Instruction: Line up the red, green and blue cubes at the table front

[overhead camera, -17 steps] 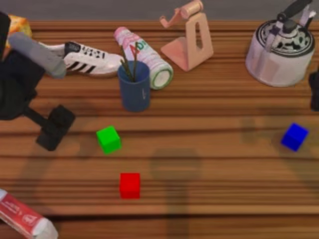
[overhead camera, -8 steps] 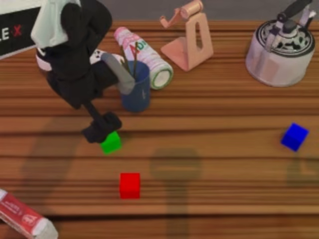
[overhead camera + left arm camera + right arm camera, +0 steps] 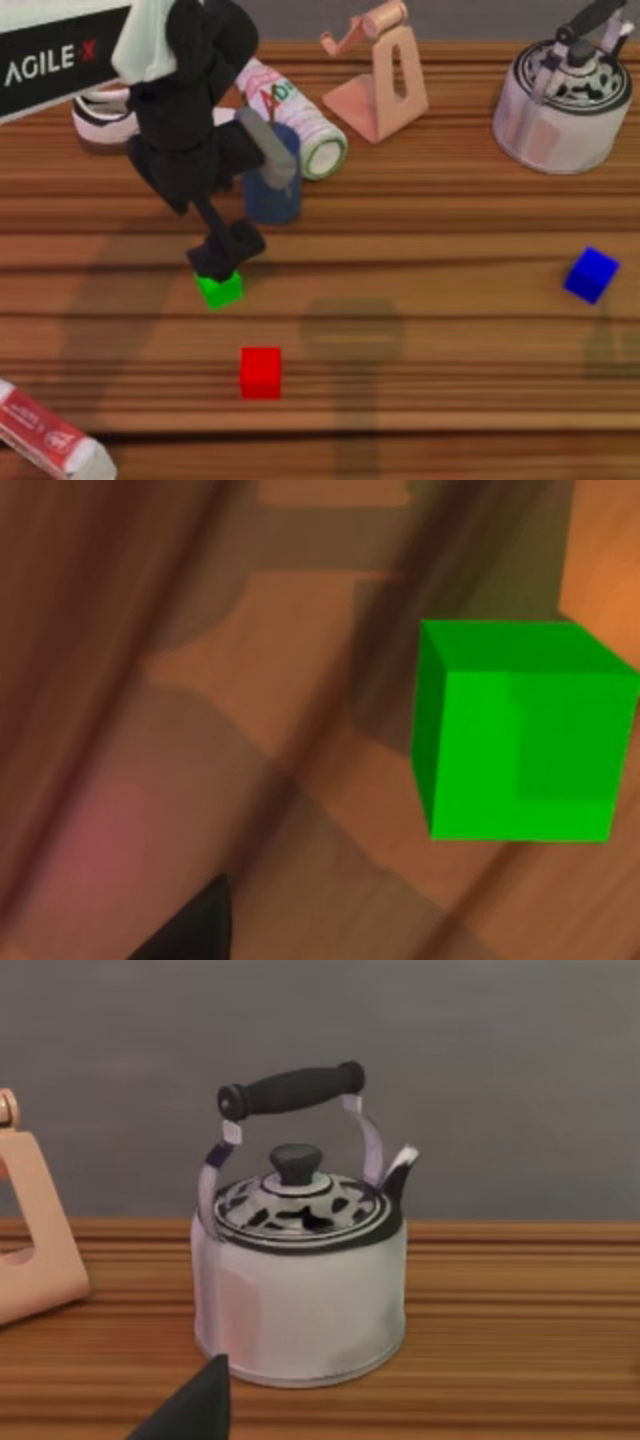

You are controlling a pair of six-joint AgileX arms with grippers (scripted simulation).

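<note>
The green cube sits on the counter left of centre, just in front of the blue cup, and it is the cube now being dealt with: the left gripper hangs directly over its far edge, partly covering it in the top view. The left wrist view shows the cube flat on the wood with its faces bare and only a dark fingertip at the picture's edge, so the cube seems not yet grasped; whether the fingers are spread or closed I cannot tell from these views. The red cube lies nearer the front, a little to the right of the green one, and the blue cube rests well apart on the right side, so no line exists yet. The step in hand looks like the approach to picking up the green cube. The next move probably calls for settling the fingers either side of it, closing squarely, then carrying it forward to sit beside the red cube without nudging that one. The cup stands close behind the arm, so a lift should keep clear of it. The right arm is out of the top view; its wrist camera faces the kettle at the back.
</note>
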